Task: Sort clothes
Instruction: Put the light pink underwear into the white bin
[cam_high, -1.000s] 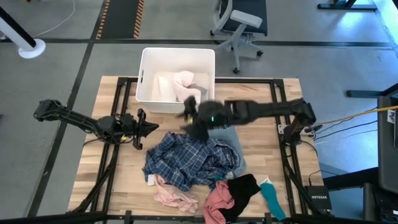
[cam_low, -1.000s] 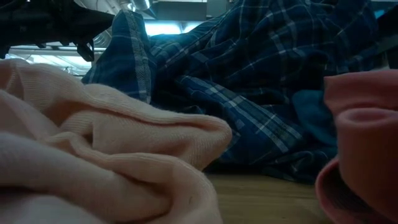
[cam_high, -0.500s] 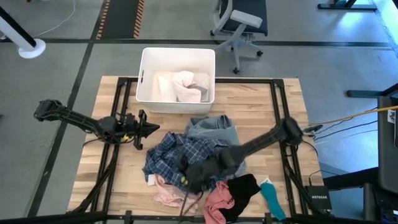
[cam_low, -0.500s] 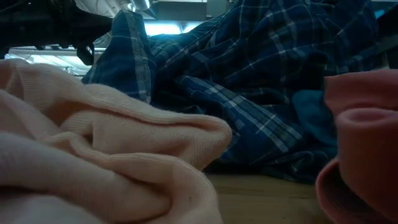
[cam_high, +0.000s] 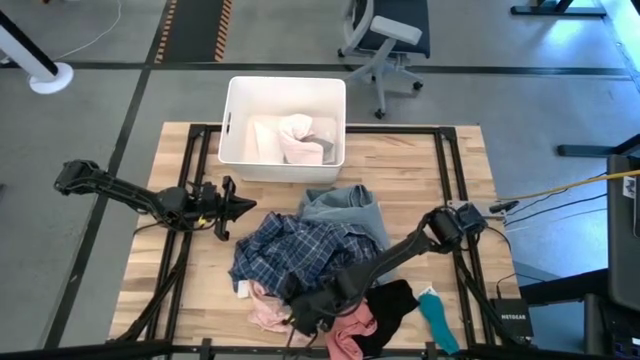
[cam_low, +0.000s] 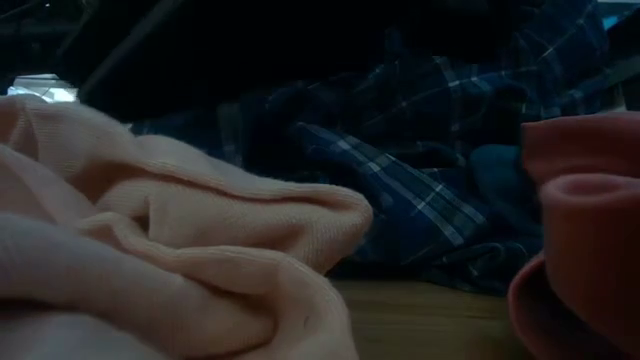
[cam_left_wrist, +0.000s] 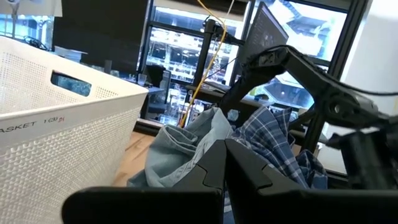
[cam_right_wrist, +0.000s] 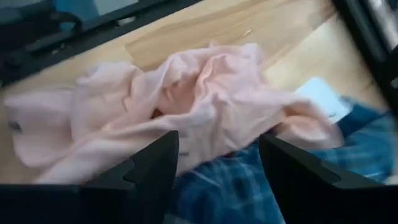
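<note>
The navy-white plaid shirt (cam_high: 300, 255) lies heaped mid-table, with the light blue denim piece (cam_high: 345, 210) at its far side. Along the near edge lie a pale pink garment (cam_high: 268, 315), a darker pink one (cam_high: 350, 332), a black one (cam_high: 395, 300) and a teal one (cam_high: 437, 318). My right gripper (cam_high: 302, 318) is open just above the pale pink garment (cam_right_wrist: 186, 99), one finger (cam_right_wrist: 146, 165) on either side of its fold, the plaid shirt (cam_right_wrist: 217, 190) beside them. My left gripper (cam_high: 228, 205) is shut and empty at the table's left, also shown in its wrist view (cam_left_wrist: 224, 168).
The white bin (cam_high: 235, 130) stands at the far edge with pale clothes (cam_high: 295, 138) inside; it also shows in the left wrist view (cam_left_wrist: 62, 130). A small white item (cam_high: 243, 290) lies at the plaid shirt's near left corner. An office chair (cam_high: 385, 40) stands beyond the table.
My right gripper has swung from the white bin at the far edge across the plaid shirt toward the table's near edge and come down over the pale pink garment. Its arm now darkens the upper part of the low view. The clothes have not moved.
</note>
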